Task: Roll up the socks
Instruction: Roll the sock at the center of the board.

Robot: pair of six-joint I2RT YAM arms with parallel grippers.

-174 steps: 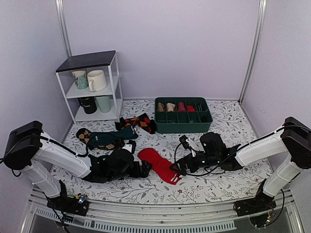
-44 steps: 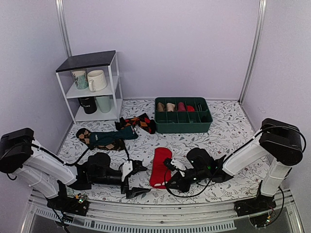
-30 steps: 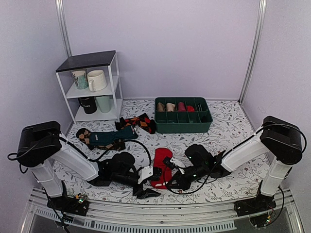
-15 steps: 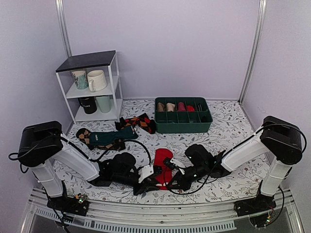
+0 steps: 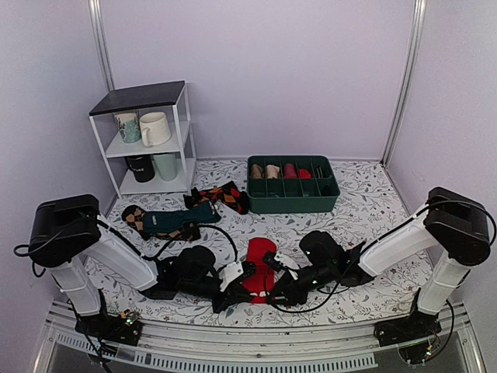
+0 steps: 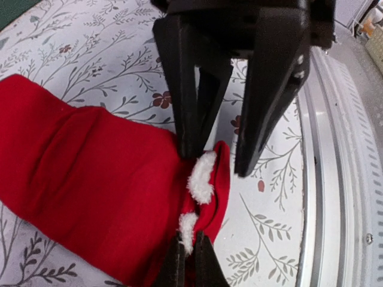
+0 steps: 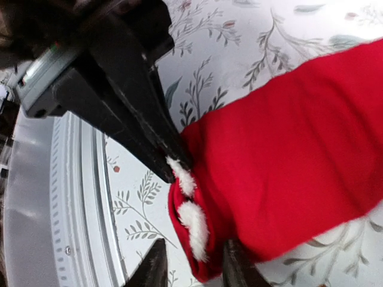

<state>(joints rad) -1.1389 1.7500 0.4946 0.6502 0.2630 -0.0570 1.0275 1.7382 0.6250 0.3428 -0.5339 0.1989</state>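
Moved inward, left tool (image 6: 187,251) pinches the socks' (image 6: 90,173) end, right tool (image 7: 194,256) spread astride it, legible only in wrist views.

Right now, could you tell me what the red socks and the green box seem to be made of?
The red socks look like soft, matte knit fabric, with fluffy white lining showing at the turned edge. The green box is probably rigid plastic, judging by its straight, thin dividers.
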